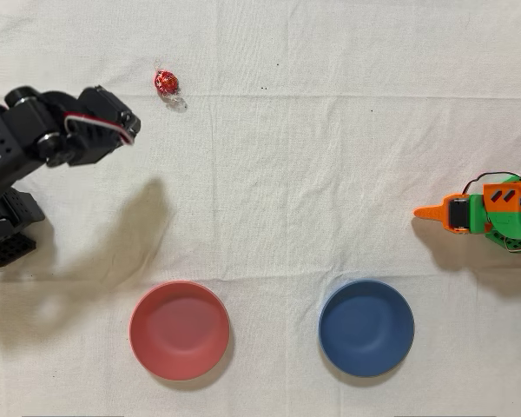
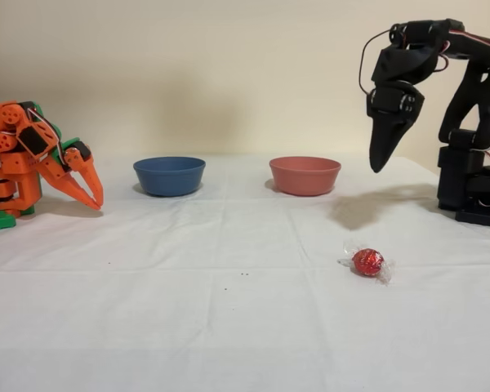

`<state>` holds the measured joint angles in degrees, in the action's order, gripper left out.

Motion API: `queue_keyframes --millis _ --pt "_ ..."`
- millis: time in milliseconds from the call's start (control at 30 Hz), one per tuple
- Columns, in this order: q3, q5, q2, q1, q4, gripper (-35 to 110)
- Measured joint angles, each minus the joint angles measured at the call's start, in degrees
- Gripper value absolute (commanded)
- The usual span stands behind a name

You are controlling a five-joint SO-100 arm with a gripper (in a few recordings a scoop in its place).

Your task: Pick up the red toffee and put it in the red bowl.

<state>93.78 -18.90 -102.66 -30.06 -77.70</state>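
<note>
The little round red toffee (image 1: 166, 82) in shiny foil, with clear twisted wrapper ends, lies on the white cloth of the worktop (image 1: 330, 174), near the far edge in the overhead view and toward the left corner there. In the fixed view the same red toffee (image 2: 367, 261) sits toward the front edge and to the right. The black arm's gripper (image 2: 381, 155) hangs high in the air with its tip pointing down, and it holds nothing. Its two fingers look pressed together into one point, so I would say it is closed and empty. In the overhead view the gripper (image 1: 130, 129) is just beside the toffee, and the toffee lies a little to the right of it and closer to the far edge. So the arm must reach out that way and come down, and it will have to spread its fingers first. The wrapper ends seem to stick out sideways, one on each side, but they are too small to be sure. The black arm is much nearer the toffee than the idle orange arm (image 1: 491, 213), which stands well apart at the other side edge. The round, shallow, salmon-red bowl (image 1: 180, 330) sits near the close edge in the overhead view and is empty. The round dark blue bowl (image 1: 366, 327) beside it is empty too. The toffee has not been picked up yet.
</note>
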Motion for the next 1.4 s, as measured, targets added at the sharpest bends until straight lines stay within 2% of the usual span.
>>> queue_keyframes --millis 267,600,700,900,1167,1400 --pt "-1.8 -2.1 5.9 -3.6 3.3 1" --pt "-7.7 1.6 12.0 -5.8 6.9 1" --pt "-9.5 2.5 13.5 -6.4 7.1 7" --pt "-11.3 2.3 16.7 -7.6 7.1 27" --pt "-13.5 0.9 20.1 -7.6 4.0 32" --pt "-13.5 0.7 21.7 -7.6 6.2 32"
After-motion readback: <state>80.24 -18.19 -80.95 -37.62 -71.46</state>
